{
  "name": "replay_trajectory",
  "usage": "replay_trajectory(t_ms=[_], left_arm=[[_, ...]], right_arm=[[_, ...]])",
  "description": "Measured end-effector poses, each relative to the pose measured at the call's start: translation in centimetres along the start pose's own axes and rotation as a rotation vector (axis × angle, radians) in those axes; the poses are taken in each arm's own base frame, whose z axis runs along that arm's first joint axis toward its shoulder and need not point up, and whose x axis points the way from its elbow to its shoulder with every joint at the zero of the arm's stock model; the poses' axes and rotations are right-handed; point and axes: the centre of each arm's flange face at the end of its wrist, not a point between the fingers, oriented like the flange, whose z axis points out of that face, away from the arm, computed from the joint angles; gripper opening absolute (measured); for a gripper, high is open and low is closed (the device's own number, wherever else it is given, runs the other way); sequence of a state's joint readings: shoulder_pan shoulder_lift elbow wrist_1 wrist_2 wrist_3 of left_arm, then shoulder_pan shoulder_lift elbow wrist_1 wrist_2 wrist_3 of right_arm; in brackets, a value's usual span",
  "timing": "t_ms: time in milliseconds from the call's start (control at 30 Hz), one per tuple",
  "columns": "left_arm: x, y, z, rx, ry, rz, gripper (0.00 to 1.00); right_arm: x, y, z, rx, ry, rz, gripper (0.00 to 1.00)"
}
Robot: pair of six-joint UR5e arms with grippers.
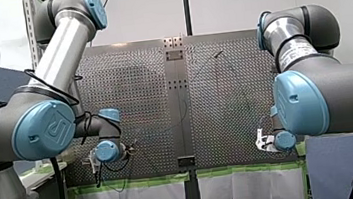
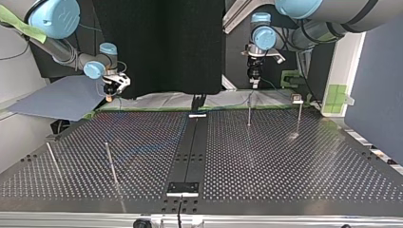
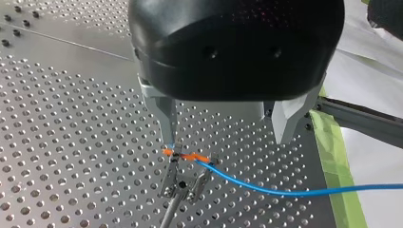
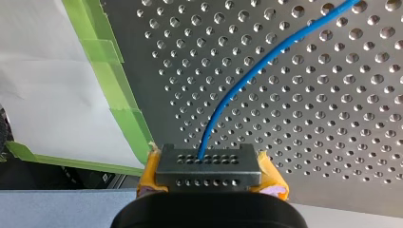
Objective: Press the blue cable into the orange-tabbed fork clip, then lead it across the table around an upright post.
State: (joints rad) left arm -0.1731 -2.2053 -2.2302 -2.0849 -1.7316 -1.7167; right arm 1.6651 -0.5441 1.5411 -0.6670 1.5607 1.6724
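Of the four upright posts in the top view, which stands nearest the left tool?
The post directly below my left tool, second from the view's right; the other three stand further off.

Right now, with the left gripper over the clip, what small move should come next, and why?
Probably lower my left gripper slightly to push the cable down into the clip. Its fingers stand open astride the clip, and the cable seems to lie up at the orange tabs, not down in the fork. My right gripper is shut on the cable.
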Motion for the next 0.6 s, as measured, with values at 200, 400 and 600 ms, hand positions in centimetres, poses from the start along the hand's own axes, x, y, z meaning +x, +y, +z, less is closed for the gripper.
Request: replay_trajectory(t_ms=[200,400,600], left_arm=[[-0.01,-0.11,-0.02,0.005,-0.001,0.001,1.00],[-0.02,-0.09,0.00,0.004,-0.002,-0.004,1.00],[-0.09,-0.10,0.06,0.003,-0.009,-0.016,1.00]], right_arm=[[-0.01,0.01,-0.01,0.000,-0.001,0.000,0.00],[-0.01,0.00,-0.01,0.000,-0.001,0.000,0.00],[0.00,-0.01,0.00,0.001,0.000,0.001,0.00]])
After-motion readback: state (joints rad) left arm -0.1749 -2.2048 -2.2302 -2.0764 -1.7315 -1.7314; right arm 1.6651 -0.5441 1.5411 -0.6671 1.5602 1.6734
